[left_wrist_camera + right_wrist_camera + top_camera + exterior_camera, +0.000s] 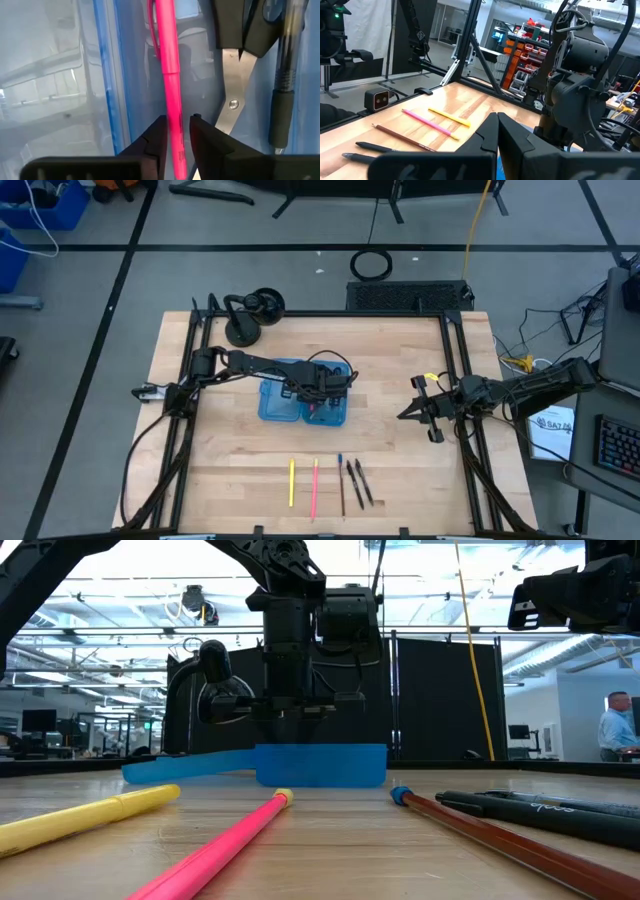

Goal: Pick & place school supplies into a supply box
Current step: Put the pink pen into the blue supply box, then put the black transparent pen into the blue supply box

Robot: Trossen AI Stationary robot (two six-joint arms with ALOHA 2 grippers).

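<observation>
Left gripper (176,131), nearly shut on a pink pen (169,75), sits in the blue box (272,402) at table centre beside scissors (235,65) already inside — five pens (330,483) remain at six o'clock; right gripper (412,412) waits closed at three o'clock.

Light: bright, even, from ceiling strips (seen in the low view)
Shadows: soft, faint on the table (400,450)
Glare: reflections on the supply box (60,80)
Blur: near yellow pen (90,815) soft
</observation>
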